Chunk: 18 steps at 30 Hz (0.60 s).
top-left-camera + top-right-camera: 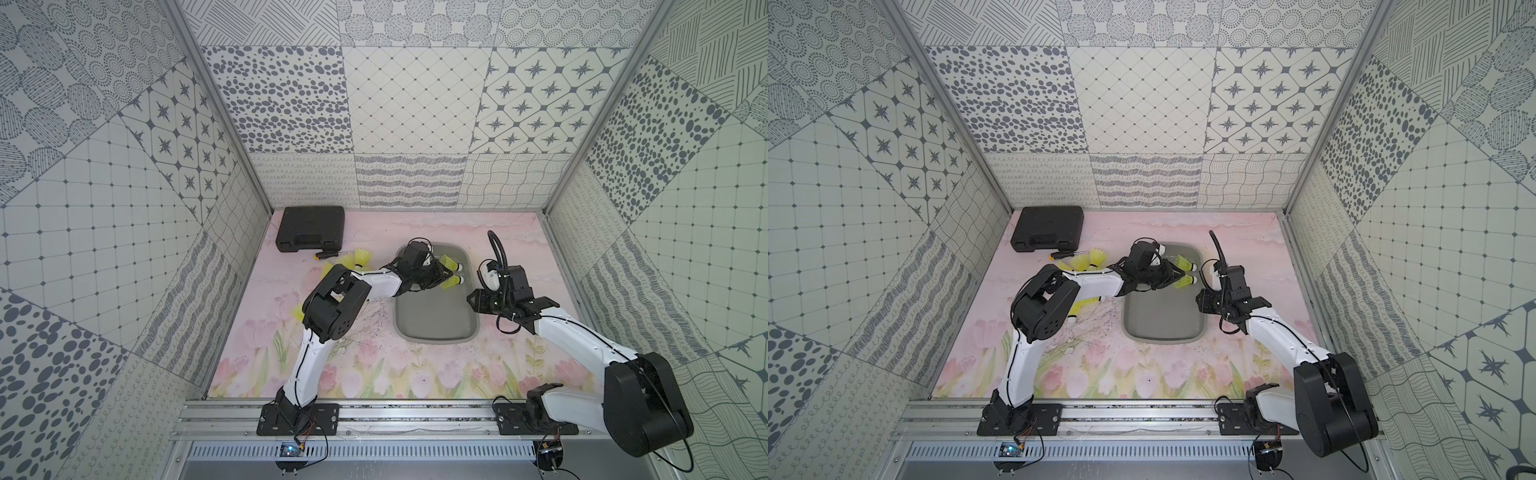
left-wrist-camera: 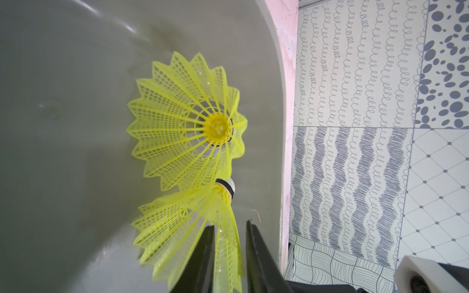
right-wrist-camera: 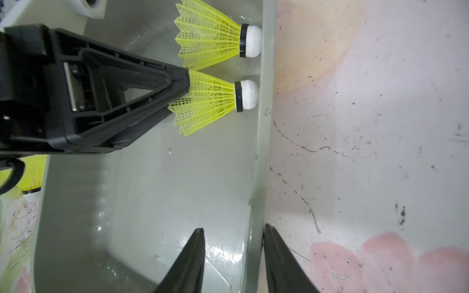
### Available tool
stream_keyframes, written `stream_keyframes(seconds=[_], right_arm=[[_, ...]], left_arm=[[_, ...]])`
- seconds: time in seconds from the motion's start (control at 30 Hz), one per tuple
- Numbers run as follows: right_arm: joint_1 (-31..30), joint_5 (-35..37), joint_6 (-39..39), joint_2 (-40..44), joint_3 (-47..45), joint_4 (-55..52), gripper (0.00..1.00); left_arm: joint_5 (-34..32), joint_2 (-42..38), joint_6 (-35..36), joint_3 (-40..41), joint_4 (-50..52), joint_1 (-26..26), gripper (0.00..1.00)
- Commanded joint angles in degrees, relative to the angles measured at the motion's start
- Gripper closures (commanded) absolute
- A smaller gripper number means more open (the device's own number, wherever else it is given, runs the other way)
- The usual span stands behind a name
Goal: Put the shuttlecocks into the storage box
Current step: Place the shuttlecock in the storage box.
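The grey storage box (image 1: pixel 436 318) (image 1: pixel 1163 318) lies mid-table. Two yellow-green shuttlecocks (image 1: pixel 451 262) (image 3: pixel 215 38) lie at its far end, white corks against the right wall. My left gripper (image 1: pixel 448 275) (image 2: pixel 228 224) hangs over the nearer shuttlecock (image 2: pixel 177 223) (image 3: pixel 210 101). Its jaws stand slightly apart, open, with the skirt's wall loose between them. My right gripper (image 1: pixel 472 299) (image 3: pixel 233 227) is open, one finger on each side of the box's right wall. More shuttlecocks (image 1: pixel 360 257) (image 1: pixel 1077 262) lie left of the box, one partly hidden under the left arm (image 1: pixel 297 312).
A black hard case (image 1: pixel 311 228) sits in the far left corner. An orange-and-black screwdriver (image 1: pixel 328 254) lies just in front of it, beside the loose shuttlecocks. Patterned walls close in the table on three sides.
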<state>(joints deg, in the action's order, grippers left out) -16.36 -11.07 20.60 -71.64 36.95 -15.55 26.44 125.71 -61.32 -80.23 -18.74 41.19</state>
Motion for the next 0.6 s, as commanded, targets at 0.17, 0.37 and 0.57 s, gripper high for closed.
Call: stream_keyframes(seconds=[0.17, 0.37, 0.57], right_arm=[[0.10, 0.84, -0.21, 0.61, -0.18, 1.14, 0.58], [0.10, 1.53, 0.10, 1.04, -0.39, 1.05, 0.58], [0.10, 1.36, 0.07, 1.06, -0.43, 1.01, 0.59]], left_arm=[[-0.80, -0.88, 2.13, -0.41, 2.82, -0.19, 0.64], [0.01, -1.05, 2.43, -0.42, 2.16, -0.31, 0.65], [1.41, -0.04, 2.78, -2.07, 2.21, -0.43, 0.72]])
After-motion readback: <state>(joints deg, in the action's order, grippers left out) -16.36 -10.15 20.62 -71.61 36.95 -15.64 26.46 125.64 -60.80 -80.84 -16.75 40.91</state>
